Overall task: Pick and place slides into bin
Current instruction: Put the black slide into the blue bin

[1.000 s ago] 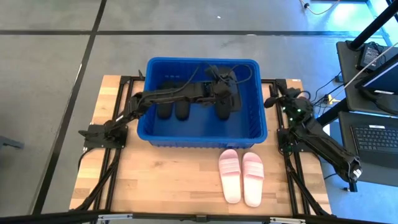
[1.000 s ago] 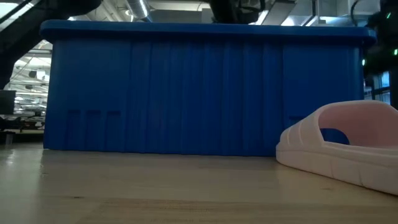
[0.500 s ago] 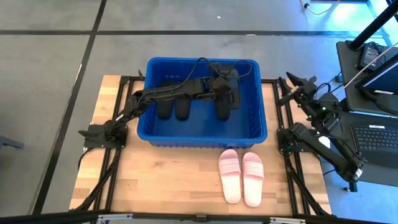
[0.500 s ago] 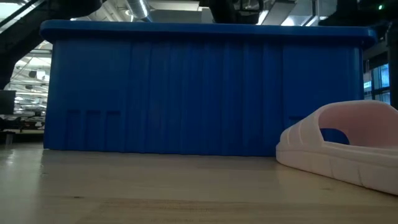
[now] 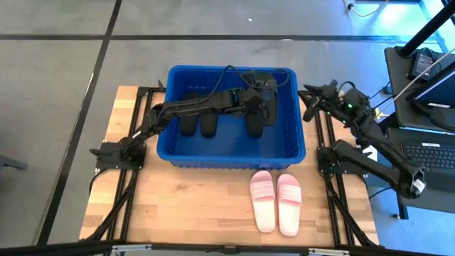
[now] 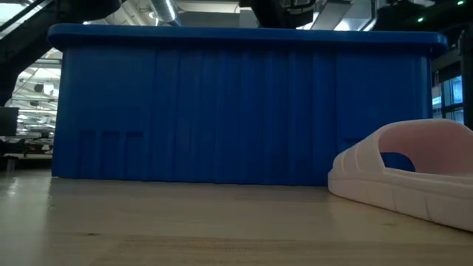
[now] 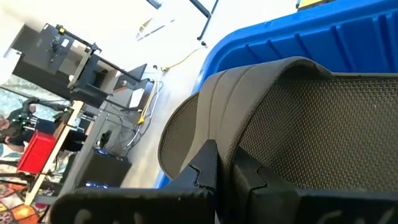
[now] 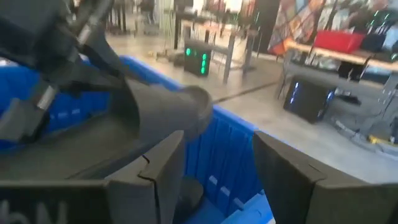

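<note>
The blue bin [image 5: 298,142] stands at the table's far middle and fills the low view [image 6: 222,103]. Three black slides [image 5: 207,121] lie on its floor. My left gripper [image 5: 252,94] reaches into the bin and is shut on a fourth black slide [image 5: 263,77] by the bin's far wall. That slide fills the left wrist view [image 7: 298,106]. Two pale pink slides [image 5: 276,202] lie side by side on the table near the bin; one shows in the low view [image 6: 406,177]. My right gripper [image 5: 308,107] is open and empty beside the bin's right rim [image 8: 230,124]. My left gripper pinches the black slide by its edge [image 7: 227,140] between its two fingers [image 7: 205,165]. The fingers come in from the table's left, about level. The slide sits tilted inside the bin by the far wall, right of the middle. I cannot tell whether it rests on anything.
Bare wooden table [image 5: 178,206] lies on the near side, left of the pink slides. Black arm frames run along both table sides [image 5: 330,185]. Desks with a laptop [image 5: 430,153] stand off the table's right edge.
My right gripper has swung away toward the table's far right, then come back toward the bin's right rim, with its arm raised higher. My left gripper stays in the bin with the black slide.
</note>
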Available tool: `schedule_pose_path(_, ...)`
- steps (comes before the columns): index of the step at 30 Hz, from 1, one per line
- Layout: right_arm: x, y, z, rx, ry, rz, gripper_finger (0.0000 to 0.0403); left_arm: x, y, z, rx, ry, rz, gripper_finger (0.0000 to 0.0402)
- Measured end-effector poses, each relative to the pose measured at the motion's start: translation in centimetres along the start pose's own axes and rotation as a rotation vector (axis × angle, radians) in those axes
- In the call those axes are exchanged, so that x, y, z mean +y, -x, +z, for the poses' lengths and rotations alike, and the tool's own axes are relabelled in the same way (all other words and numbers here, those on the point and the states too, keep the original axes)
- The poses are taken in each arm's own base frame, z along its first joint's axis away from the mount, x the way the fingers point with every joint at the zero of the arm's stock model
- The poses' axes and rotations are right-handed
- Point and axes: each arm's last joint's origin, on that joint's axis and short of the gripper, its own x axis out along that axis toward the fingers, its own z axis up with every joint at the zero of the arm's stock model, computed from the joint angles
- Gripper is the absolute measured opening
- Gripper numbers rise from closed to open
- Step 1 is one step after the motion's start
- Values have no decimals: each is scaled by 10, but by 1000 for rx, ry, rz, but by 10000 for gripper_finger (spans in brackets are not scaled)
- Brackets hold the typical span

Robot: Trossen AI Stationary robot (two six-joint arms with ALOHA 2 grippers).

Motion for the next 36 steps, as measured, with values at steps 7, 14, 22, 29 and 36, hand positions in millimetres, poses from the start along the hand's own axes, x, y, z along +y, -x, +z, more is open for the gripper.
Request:
schedule_pose_path(7,-2,-26,19,77,74,31,193,0,0,0,0,1,0,3)
schedule_pose_path(14,15,-50,43,164,232,177,193,3,-3,-1,3,9,8,3)
schedule_pose_path(22,39,-78,42,245,336,208,193,4,-3,-1,1,16,9,3)
schedule_pose_path(29,49,-92,36,288,427,112,193,3,-3,-1,-2,16,6,3)
schedule_pose_path(36,53,-103,33,276,481,98,189,2,-1,0,-14,14,-16,3)
